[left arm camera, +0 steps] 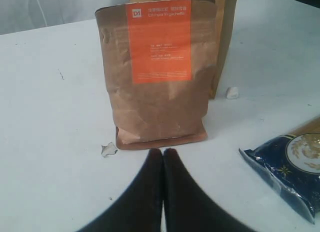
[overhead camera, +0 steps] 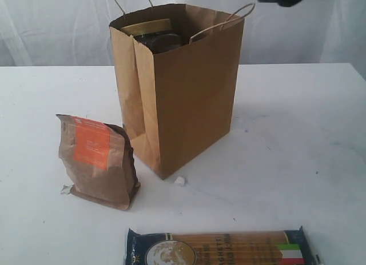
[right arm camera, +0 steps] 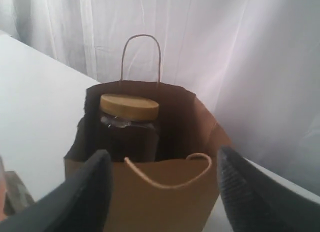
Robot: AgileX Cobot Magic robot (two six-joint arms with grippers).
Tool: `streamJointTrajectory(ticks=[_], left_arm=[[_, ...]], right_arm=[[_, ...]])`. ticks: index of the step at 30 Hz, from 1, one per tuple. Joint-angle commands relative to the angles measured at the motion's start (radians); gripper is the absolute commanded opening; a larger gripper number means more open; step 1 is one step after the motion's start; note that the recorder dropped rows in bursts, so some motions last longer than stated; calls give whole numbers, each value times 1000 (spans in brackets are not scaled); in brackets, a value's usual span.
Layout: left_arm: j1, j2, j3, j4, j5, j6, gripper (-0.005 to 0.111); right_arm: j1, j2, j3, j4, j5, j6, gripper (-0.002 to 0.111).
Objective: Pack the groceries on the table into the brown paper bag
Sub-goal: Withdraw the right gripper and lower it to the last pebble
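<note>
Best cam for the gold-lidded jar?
Right wrist view: it looks down into the brown paper bag, showing the gold-lidded jar lid and body. Exterior catches only its top over the rim. Left wrist view: jar not visible.

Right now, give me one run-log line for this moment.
brown paper bag: gold-lidded jar inside | table: kraft pouch, spaghetti pack | left gripper: shut, empty | right gripper: open, raised near bag

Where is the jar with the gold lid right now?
The jar sits inside the paper bag, toward the bag's left side in the exterior view, with its lid just below the rim. The bag stands mid-table, behind the pouch.
</note>
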Motion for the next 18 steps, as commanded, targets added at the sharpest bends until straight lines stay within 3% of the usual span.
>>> streamJointTrajectory(ticks=[1, 10, 18], left_arm=[[5, -5, 3, -5, 1, 0, 0], [5, -5, 3, -5, 1, 0, 0], [5, -5, 3, -5, 1, 0, 0]], right_arm=[[-7, -146, 36, -9, 202, -9, 57], [-7, -271, 106, -9, 614, -12, 52], [-7, -227, 299, 102, 546, -108, 52]])
